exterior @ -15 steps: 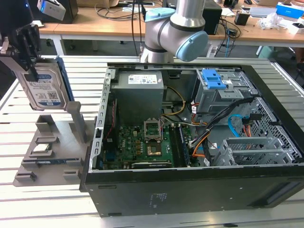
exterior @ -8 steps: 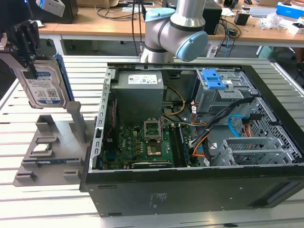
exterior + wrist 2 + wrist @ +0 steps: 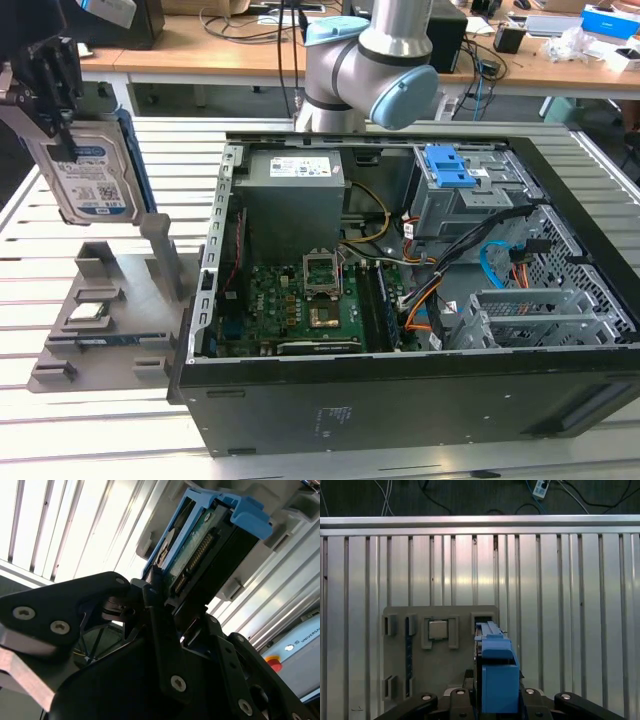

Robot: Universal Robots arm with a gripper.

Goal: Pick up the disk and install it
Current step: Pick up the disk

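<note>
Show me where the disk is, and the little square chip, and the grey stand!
disk (image 3: 95, 172), exterior view, on its labelled face.
processor chip (image 3: 438, 629), first wrist view, on the middle of its silver top.
grey stand (image 3: 162, 255), exterior view, on its upright post.

Exterior view overlooks open case (image 3: 400, 405), both wrist views close on disk (image 3: 497, 677)

Barcode label (image 3: 97, 185) on the disk (image 3: 78, 150), white sticker (image 3: 300, 168) on the power supply (image 3: 295, 215), neither legible.
</note>
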